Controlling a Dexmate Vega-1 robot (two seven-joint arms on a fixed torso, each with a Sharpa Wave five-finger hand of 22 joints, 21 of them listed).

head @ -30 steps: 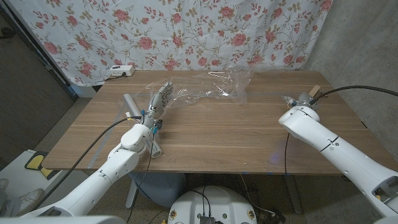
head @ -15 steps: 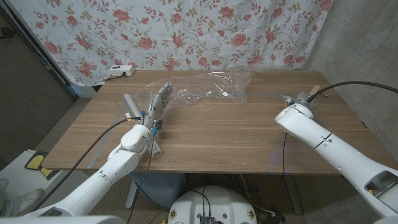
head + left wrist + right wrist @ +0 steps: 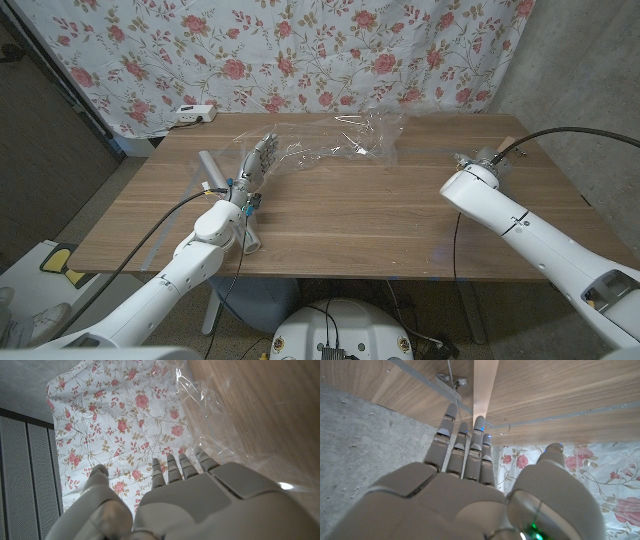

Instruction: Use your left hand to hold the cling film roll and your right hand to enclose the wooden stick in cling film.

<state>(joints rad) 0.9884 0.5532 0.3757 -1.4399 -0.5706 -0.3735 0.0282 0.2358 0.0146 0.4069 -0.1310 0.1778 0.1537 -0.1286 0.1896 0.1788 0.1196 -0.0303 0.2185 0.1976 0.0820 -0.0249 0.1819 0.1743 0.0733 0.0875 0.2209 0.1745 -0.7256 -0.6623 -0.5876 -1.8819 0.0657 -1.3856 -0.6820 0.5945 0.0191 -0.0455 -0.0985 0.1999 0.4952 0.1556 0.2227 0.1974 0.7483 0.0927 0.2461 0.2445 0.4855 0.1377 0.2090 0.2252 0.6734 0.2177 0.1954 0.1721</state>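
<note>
The cling film (image 3: pixel 335 143) is thin, light and clingy, so I'd guess it crumples and sticks to itself fast; best taken by a free edge. In the head view it trails in a crumpled sheet across the far middle of the bench (image 3: pixel 380 215) from the cling film roll (image 3: pixel 212 166) near the left hand (image 3: pixel 256 163), whose fingers reach onto the film; can't tell if they grip it. The wooden stick (image 3: pixel 506 143) is stiff and light, lying at the far right by the right hand (image 3: pixel 481 161), which has hardly moved since a second ago. Left wrist view: fingers (image 3: pixel 180 466) straight, close together, over film. Right wrist view: fingers (image 3: pixel 465 440) straight, together, alongside the stick, not holding it.
</note>
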